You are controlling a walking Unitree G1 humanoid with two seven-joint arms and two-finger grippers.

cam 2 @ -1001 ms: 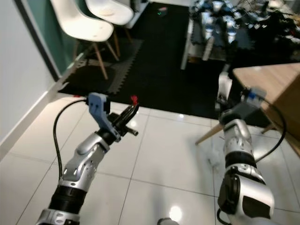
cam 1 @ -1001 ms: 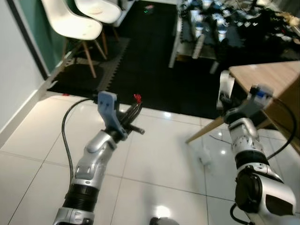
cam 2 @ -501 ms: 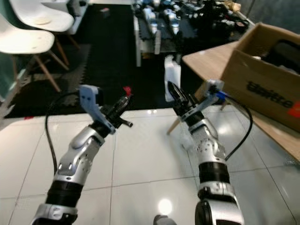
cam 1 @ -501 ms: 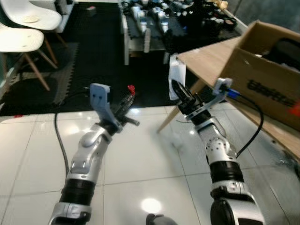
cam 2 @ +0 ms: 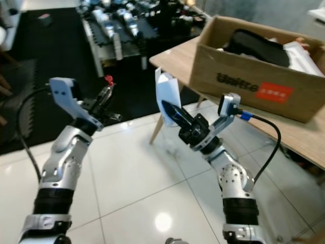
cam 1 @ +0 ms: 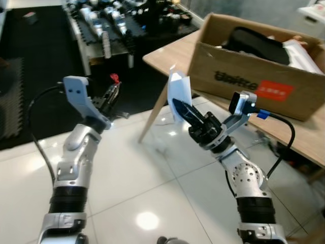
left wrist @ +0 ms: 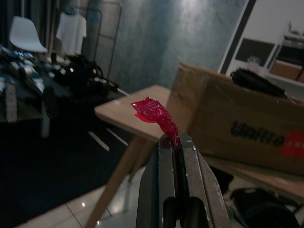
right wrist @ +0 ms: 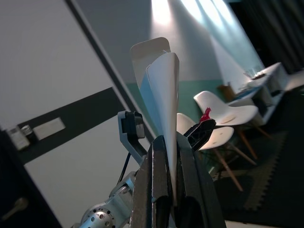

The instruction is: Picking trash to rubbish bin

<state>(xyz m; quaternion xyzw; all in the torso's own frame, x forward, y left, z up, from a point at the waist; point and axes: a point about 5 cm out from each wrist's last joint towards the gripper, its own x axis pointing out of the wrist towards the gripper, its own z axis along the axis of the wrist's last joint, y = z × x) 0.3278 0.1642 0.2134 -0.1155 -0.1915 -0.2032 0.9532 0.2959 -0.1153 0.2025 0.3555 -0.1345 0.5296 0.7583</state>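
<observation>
My left gripper [cam 1: 112, 91] is raised at the left and shut on a small red wrapper [cam 1: 114, 78], which sticks up crumpled between its fingertips in the left wrist view [left wrist: 156, 114]. My right gripper [cam 1: 182, 109] is held up in the middle and shut on a folded white paper [cam 1: 179, 90]. The paper stands upright like a cone in the right wrist view [right wrist: 161, 85]. Both arms hover above the white tiled floor [cam 1: 132, 178].
A wooden table [cam 1: 167, 53] stands at the right with an open cardboard box [cam 1: 254, 84] on it, holding dark items. A low rack of dark clutter [cam 1: 109, 25] lies on black matting at the back. Shiny floor tiles lie between and below the arms.
The whole view has swung to the right, so the table and box now sit nearer the middle and the chairs are gone. Both grippers still hold their pieces.
</observation>
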